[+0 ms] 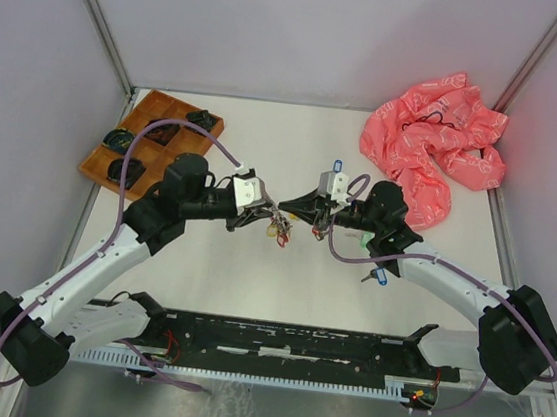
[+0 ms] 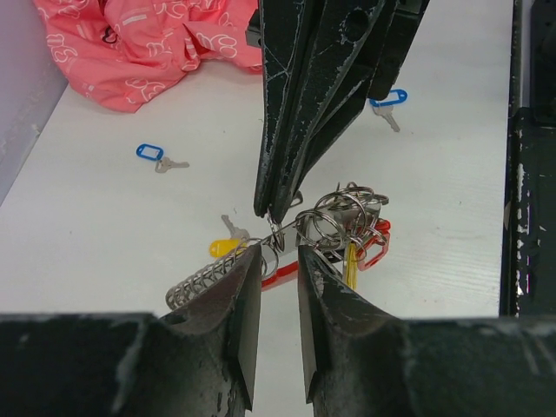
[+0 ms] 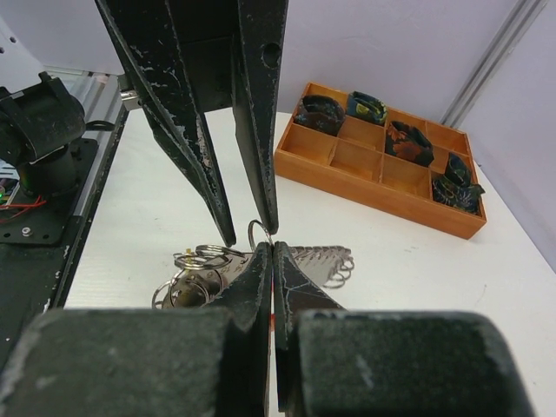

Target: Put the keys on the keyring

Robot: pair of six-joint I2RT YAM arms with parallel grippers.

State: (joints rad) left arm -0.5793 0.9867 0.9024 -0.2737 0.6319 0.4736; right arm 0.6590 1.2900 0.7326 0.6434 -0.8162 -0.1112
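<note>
The keyring [image 1: 278,231] is a cluster of silver rings [image 2: 343,213] with a red curved piece and a spring coil [image 2: 195,287], held mid-table between both grippers. My right gripper [image 3: 272,248] is shut on one of its small rings [image 3: 259,229], reaching in from the right [image 1: 298,211]. My left gripper [image 2: 278,254] is open, its fingertips just apart on either side of that ring [image 1: 266,213]. A yellow-tagged key [image 2: 228,246] lies by the coil; I cannot tell whether it is attached. Blue-tagged keys [image 1: 339,165] [image 1: 381,278] and a green-tagged one [image 1: 363,240] lie loose on the table.
A wooden compartment tray [image 1: 97,163] with dark coiled items stands at the back left. A crumpled pink cloth [image 1: 427,145] fills the back right corner. A black mounting rail [image 1: 294,341] runs along the near edge between the arm bases.
</note>
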